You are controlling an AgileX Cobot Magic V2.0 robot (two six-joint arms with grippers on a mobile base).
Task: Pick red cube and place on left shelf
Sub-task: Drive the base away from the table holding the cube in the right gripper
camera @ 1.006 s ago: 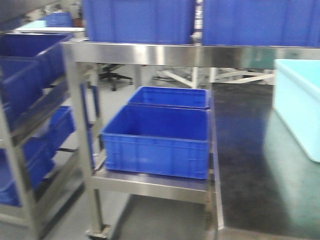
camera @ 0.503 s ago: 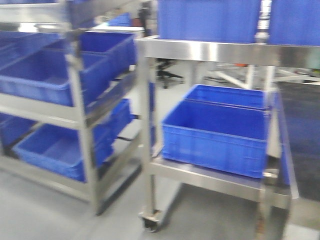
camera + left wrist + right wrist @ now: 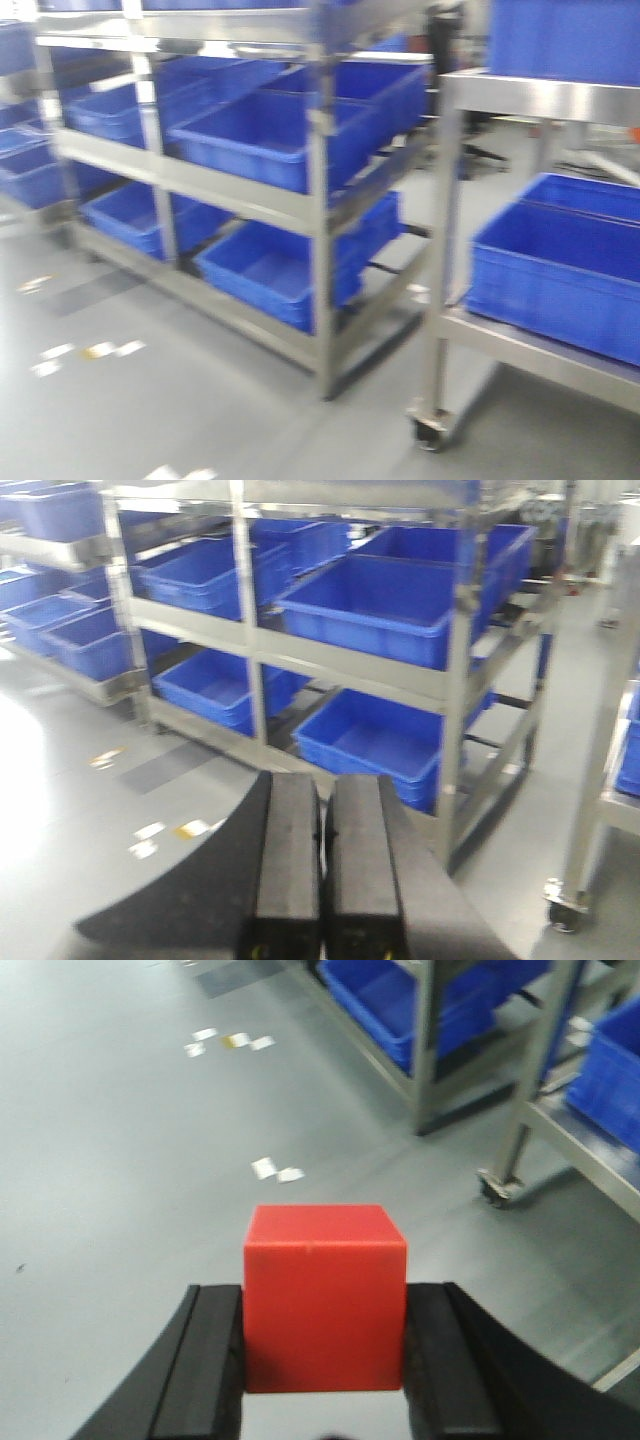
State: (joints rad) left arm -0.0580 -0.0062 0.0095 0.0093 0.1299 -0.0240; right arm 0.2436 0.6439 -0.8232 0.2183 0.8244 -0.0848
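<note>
The red cube [image 3: 324, 1298] sits clamped between the two black fingers of my right gripper [image 3: 322, 1305], held over the grey floor in the right wrist view. My left gripper [image 3: 322, 805] is shut with nothing between its black fingers, pointing toward the left shelf [image 3: 330, 660]. That left shelf [image 3: 240, 200] is a steel rack with several blue bins, filling the left and middle of the front view. Neither gripper shows in the front view.
A steel cart on castors [image 3: 435, 425] stands at the right with a blue bin [image 3: 555, 265] on its lower deck. Its castor [image 3: 495, 1188] and the rack's corner leg [image 3: 425, 1050] show in the right wrist view. White and yellow tape marks [image 3: 85, 352] lie on the floor.
The front view has swung to the left: the cart with its blue bin slid from centre to the right edge, and the steel rack of blue bins has come into the middle.
</note>
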